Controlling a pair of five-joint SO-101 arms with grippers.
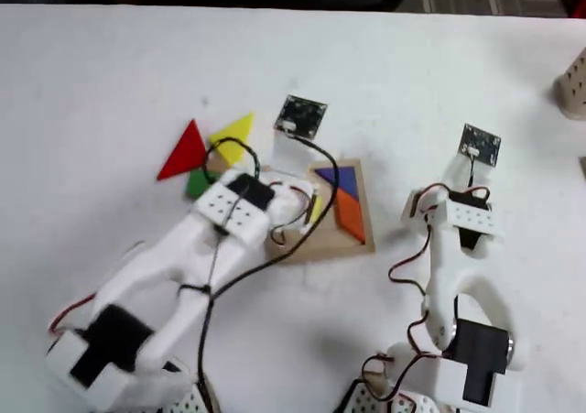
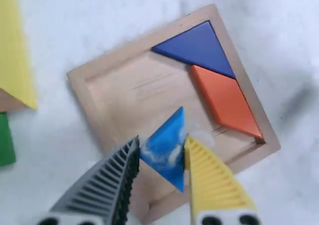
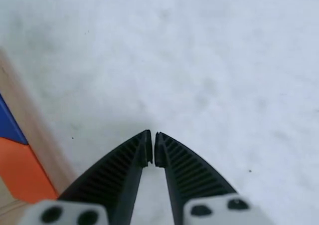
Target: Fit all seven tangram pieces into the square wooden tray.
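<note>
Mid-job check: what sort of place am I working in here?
Likely a robotics test bench: plain white table, white left arm and right arm side by side, left gripper holding a light blue triangle over a square wooden tray.

text: none readable
square wooden tray (image 2: 119,105): faint lines on its bare floor, too faint to read

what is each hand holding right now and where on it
The left hand grips the light blue triangle by one corner and the long edge opposite it, above the wooden tray. The right hand is shut on nothing.
</note>
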